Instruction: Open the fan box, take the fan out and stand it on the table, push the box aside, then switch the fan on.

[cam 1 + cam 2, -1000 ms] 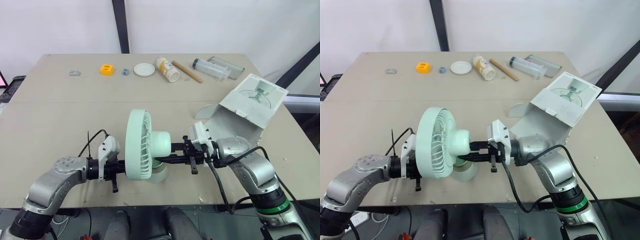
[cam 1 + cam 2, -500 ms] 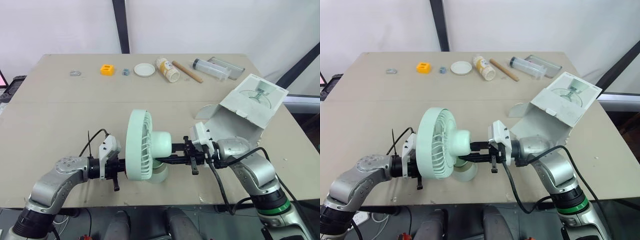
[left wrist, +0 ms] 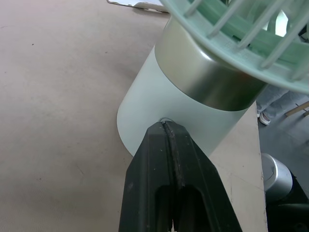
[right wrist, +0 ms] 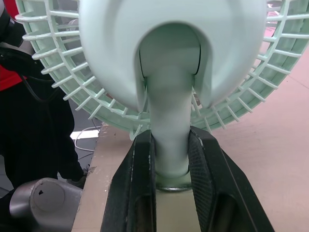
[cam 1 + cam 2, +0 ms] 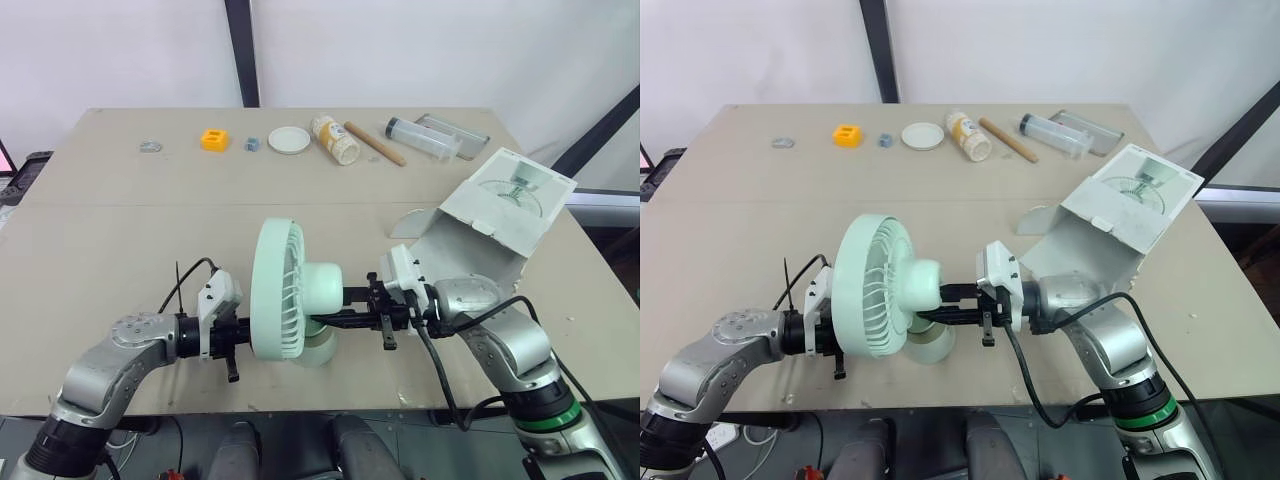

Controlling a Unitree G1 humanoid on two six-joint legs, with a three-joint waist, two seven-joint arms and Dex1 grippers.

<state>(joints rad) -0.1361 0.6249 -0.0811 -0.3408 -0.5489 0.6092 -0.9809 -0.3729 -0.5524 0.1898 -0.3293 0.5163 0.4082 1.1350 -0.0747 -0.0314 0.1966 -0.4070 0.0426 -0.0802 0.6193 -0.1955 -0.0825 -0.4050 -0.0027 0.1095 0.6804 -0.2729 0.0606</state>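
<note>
We see a beige desk (image 5: 120, 230) with a seam running across its middle. Near the front edge the mint-green fan (image 5: 285, 290) stands upright on its round base. At the right lies the opened white box (image 5: 480, 225), flap raised. Along the far edge, left to right, we find a small metal ring (image 5: 149, 147), an orange block (image 5: 213, 139), a small grey piece (image 5: 252, 143), a white lid (image 5: 288, 139), a bottle on its side (image 5: 334, 138), a wooden stick (image 5: 375, 143), a clear tube (image 5: 420, 137) and a metal tray (image 5: 462, 130).

Both arms reach inward, low and level, meeting the fan (image 5: 288, 290) from opposite sides. The right hand (image 4: 171, 145) clamps its two fingers around the fan's neck. The left hand (image 3: 166, 128), fingers pressed together, points its tip against the fan's base.
</note>
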